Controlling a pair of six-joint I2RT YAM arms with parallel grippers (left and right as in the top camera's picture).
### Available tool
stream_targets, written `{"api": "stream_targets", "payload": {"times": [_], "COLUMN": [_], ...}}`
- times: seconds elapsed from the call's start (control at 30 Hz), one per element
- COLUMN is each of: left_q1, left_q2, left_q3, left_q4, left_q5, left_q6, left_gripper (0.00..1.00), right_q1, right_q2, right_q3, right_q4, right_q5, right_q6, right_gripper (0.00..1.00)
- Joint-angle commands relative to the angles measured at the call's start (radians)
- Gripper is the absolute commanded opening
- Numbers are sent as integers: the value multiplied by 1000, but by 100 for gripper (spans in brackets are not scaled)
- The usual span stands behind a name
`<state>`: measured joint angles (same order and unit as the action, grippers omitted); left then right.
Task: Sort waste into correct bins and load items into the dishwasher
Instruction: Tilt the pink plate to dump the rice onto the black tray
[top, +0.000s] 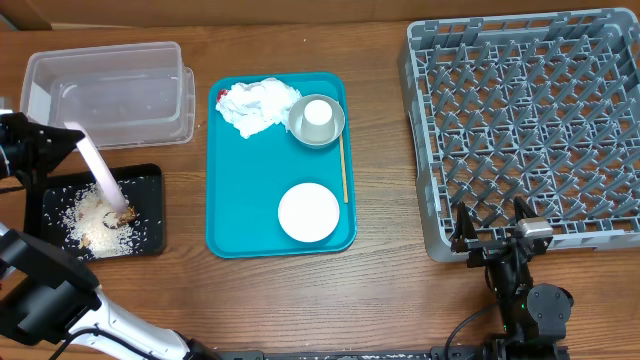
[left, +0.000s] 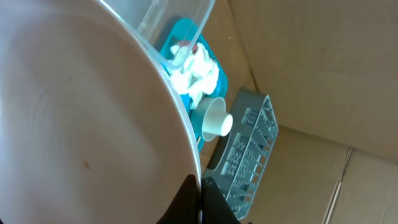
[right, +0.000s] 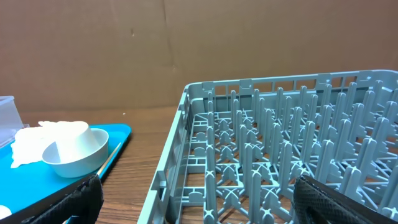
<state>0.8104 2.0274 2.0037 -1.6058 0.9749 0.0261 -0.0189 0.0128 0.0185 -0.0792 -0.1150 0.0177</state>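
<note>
My left gripper is shut on the rim of the large pale plate and holds it tilted on edge over the black tray. Rice and brown bits lie piled in that tray. In the left wrist view the plate fills the left side, with the jaws pinched on its rim. Crumpled napkins, a grey-rimmed bowl holding the white cup, and the small white plate sit on the teal tray. My right gripper is open and empty at the dish rack's front edge.
The clear tub stands behind the black tray and looks empty. A thin wooden stick lies on the teal tray's right side. The right wrist view shows the rack close ahead and the bowl to the left.
</note>
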Motion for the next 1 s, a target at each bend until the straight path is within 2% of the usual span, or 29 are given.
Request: {"api": "stream_targets", "payload": {"times": [0.0, 0.17, 0.3, 0.47, 0.53, 0.63, 0.97], "left_q1": [21, 41, 49, 56, 56, 56, 55], "left_q2": [-19, -17, -13, -10, -10, -5, -5], "left_q3": [21, 19, 19, 19, 19, 19, 10], "left_q4": [-32, -36, -39, -68, -77, -84, -84], "left_q5": [70, 67, 50, 77, 100, 79, 119], "left_q6": [44, 87, 28, 66, 126, 99, 160], "left_gripper": [4, 4, 4, 4, 4, 4, 4], "right_q1": [-3, -3, -3, -3, -3, -3, -3], "right_q2": [-10, -10, -10, -10, -10, -10, -10], "right_q3": [-10, -10, -10, -10, -10, -10, -10], "right_q4": [5, 4, 4, 4, 4, 4, 4], "right_q5": [8, 9, 9, 9, 9, 9, 9], "right_q6": [-7, -7, -7, -7, -7, -7, -7], "right_gripper": [100, 100, 100, 100, 100, 100, 100]}}
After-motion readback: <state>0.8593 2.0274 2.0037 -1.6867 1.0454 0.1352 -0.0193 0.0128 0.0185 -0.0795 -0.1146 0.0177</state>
